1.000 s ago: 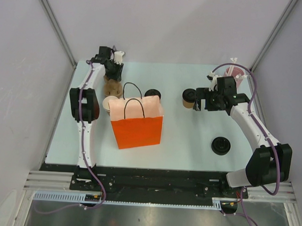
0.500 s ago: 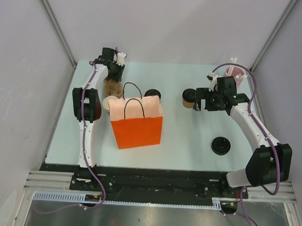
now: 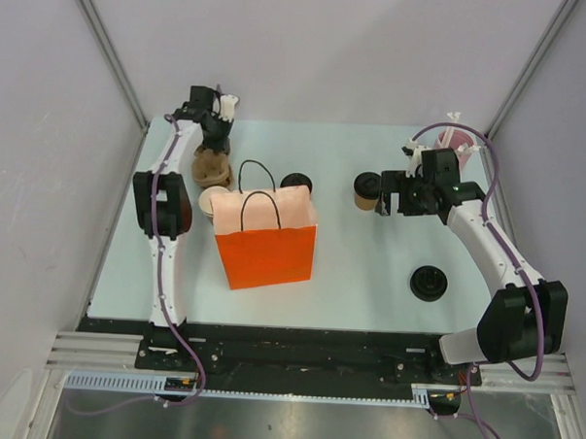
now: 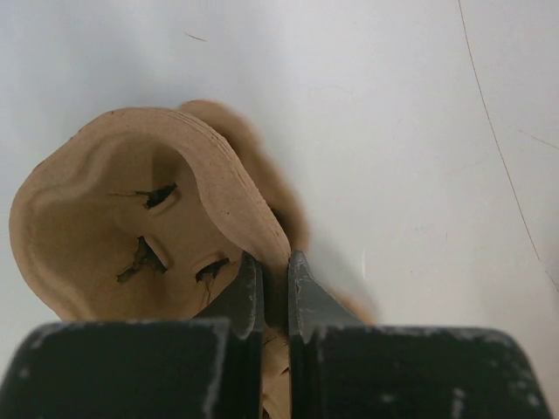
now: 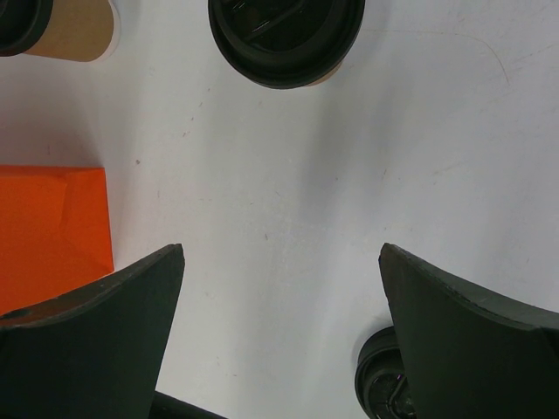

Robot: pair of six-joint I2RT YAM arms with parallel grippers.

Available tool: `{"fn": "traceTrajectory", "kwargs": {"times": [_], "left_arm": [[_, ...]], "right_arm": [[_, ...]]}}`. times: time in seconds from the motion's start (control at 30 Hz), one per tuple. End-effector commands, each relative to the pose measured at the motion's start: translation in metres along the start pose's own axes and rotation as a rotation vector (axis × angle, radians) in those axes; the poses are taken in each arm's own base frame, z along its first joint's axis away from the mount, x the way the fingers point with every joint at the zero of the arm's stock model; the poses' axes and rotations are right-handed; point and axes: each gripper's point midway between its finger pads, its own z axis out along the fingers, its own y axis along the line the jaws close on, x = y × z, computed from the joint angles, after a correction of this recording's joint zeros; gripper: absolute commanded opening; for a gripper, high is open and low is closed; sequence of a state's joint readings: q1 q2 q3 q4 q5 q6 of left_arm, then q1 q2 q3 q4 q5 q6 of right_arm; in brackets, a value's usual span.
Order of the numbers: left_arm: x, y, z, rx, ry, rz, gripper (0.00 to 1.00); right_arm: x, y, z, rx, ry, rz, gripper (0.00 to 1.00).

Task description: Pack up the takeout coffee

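One tan paper cup with a black lid (image 3: 366, 191) stands right of centre, just left of my open, empty right gripper (image 3: 383, 200). In the right wrist view this cup (image 5: 286, 39) is ahead of the wide-open gripper (image 5: 279, 262). The second lidded cup (image 3: 296, 184) stands behind the orange bag (image 3: 266, 243) and also shows in the right wrist view (image 5: 61, 24). My left gripper (image 3: 215, 127) at the far left is shut on the rim of the brown pulp cup tray (image 3: 210, 163). In the left wrist view its fingers (image 4: 251, 292) pinch the tray (image 4: 113, 218) edge.
A loose black lid (image 3: 429, 282) lies at the front right and also shows in the right wrist view (image 5: 380, 384). A pink cylinder with white straws (image 3: 457, 139) stands at the far right. A pale round open cup (image 3: 214, 199) sits by the bag's left rear corner.
My left gripper has shifted a little left and back with the pulp tray in it. The right arm has not moved.
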State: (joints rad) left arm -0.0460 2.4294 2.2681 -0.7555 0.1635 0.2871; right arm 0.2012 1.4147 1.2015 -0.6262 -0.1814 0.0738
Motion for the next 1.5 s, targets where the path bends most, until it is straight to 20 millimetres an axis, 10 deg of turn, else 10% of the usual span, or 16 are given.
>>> {"fn": "traceTrajectory", "kwargs": {"times": [0.0, 0.4, 1.07, 1.47], "left_arm": [[-0.071, 0.021, -0.093, -0.047, -0.222, 0.006, 0.00], [-0.070, 0.035, -0.120, -0.059, -0.246, 0.035, 0.00], [-0.047, -0.005, -0.025, 0.014, -0.128, 0.056, 0.01], [-0.049, -0.008, -0.030, 0.068, -0.149, 0.031, 0.50]], "right_arm": [[-0.013, 0.004, -0.018, 0.001, -0.065, -0.021, 1.00], [-0.014, 0.004, -0.026, 0.000, -0.079, -0.040, 1.00], [-0.011, -0.002, -0.023, 0.019, -0.061, -0.032, 1.00], [-0.012, 0.000, -0.019, 0.007, -0.061, -0.031, 1.00]]}}
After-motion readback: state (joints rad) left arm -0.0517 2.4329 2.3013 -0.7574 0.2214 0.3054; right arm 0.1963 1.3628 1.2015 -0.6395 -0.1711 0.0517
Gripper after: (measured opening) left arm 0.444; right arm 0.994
